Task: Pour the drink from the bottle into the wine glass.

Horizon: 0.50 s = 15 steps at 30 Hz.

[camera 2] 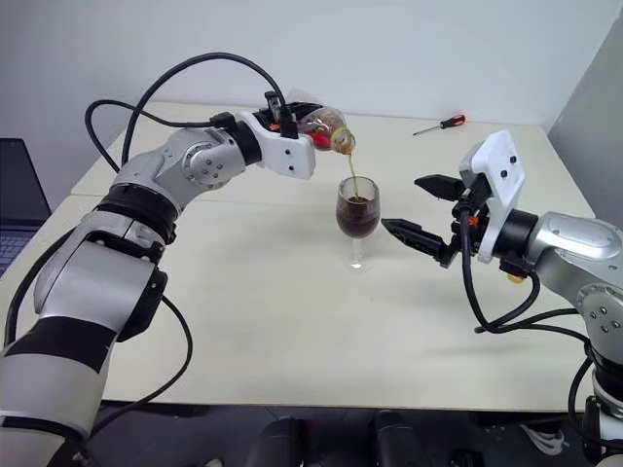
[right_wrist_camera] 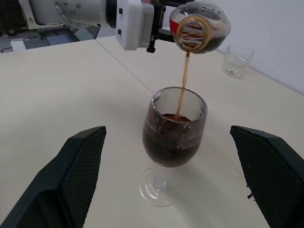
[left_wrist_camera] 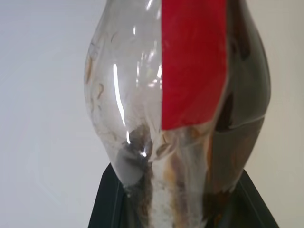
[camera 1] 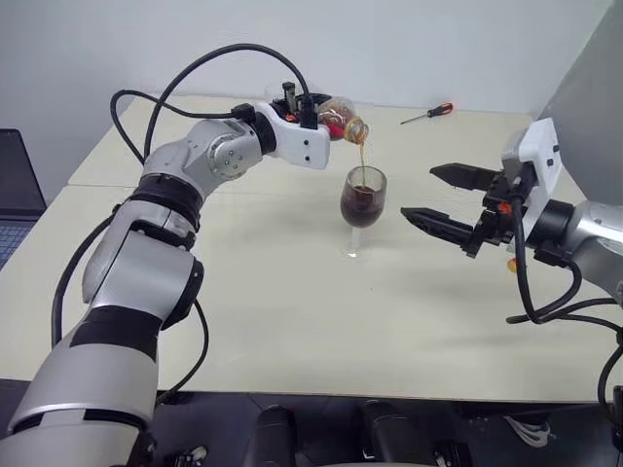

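Screwdriver (camera 1: 428,114), tumbler (right_wrist_camera: 236,60) well behind

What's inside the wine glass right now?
The wine glass holds dark brown drink filling most of the bowl, with a thin stream falling in from the tilted bottle above. Nothing else shows through the dark liquid.

No readable text, brand, number or sign anywhere, the red label strip (left_wrist_camera: 192,61) on the bottle (left_wrist_camera: 142,95) plain and unlettered, robot arm casings unmarked
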Tool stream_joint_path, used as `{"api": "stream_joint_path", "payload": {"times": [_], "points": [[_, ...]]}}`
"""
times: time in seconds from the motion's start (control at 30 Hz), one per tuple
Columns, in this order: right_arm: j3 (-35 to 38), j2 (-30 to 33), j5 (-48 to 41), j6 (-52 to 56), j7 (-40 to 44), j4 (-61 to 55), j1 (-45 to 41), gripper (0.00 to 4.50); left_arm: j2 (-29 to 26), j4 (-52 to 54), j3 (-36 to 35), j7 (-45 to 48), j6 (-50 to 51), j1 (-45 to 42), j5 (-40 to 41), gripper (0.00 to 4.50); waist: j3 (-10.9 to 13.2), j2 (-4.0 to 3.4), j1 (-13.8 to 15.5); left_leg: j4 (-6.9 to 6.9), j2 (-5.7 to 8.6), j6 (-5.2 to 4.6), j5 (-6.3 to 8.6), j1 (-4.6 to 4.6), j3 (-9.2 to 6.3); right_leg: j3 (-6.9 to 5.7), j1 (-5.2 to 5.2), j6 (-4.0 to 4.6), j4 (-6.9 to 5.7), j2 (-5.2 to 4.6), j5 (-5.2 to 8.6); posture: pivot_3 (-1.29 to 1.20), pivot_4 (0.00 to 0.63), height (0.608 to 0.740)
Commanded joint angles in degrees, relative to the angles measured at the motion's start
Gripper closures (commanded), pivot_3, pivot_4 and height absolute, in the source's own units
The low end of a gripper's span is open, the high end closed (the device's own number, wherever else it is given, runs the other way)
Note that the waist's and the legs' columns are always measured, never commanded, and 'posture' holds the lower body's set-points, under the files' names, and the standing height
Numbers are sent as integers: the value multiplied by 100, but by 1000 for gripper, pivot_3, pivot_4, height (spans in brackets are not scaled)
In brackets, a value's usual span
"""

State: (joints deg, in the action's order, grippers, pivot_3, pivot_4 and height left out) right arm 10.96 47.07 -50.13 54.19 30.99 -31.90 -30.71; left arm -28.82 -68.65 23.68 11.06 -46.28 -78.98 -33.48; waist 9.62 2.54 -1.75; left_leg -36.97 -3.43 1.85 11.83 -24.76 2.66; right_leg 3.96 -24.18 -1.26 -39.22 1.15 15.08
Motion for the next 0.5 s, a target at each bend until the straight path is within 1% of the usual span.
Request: {"api": "stream_joint_path", "payload": {"times": [0.03, 0.13, 0.23, 0.33, 0.47, 0.5], "points": [[48, 8, 90, -145, 14, -45, -48, 0, 224, 228, -875, 806, 374, 172, 1261, 3566, 0, 0, 4, -2, -1, 0, 0, -1, -1, -2, -1, 0, -3, 0, 0, 0, 150, 740], [48, 33, 101, -142, 49, -36, -49, 0, 342, 416, -1449, 1470, 1063, 488, 2043, 3566, 0, 0, -5, -4, 0, 0, 0, 0, 0, -1, -1, 0, -7, 0, 0, 0, 150, 740], [58, 58, 109, -140, 90, -23, -37, 0, 514, 760, -2136, 1932, 2106, 859, 2950, 3566, 0, -1, -18, -6, 0, 0, 0, 4, -1, 0, -2, 0, -23, 1, 0, 0, 150, 740], [21, 71, 177, -132, 125, 17, 0, 0, 591, 1156, -2764, 1835, 3271, 1248, 3627, 3566, 0, -1, -15, -8, -1, 1, -1, 5, -13, -8, -3, 0, -31, 3, 1, 0, 150, 740], [40, 49, 326, -176, 112, 78, 109, 0, 582, 1912, -3077, 1337, 4055, 1926, 3805, 3566, 0, -1, -7, -10, -1, 1, -1, 4, -24, -14, -2, 0, -33, 5, 1, 0, 150, 740], [49, 30, 383, -195, 85, 116, 152, 0, 608, 2123, -3209, 1058, 4293, 2201, 3860, 3566, -1, 0, -4, -10, -1, 1, -1, 3, -27, -15, -1, 0, -33, 4, 1, 0, 150, 740]]}}
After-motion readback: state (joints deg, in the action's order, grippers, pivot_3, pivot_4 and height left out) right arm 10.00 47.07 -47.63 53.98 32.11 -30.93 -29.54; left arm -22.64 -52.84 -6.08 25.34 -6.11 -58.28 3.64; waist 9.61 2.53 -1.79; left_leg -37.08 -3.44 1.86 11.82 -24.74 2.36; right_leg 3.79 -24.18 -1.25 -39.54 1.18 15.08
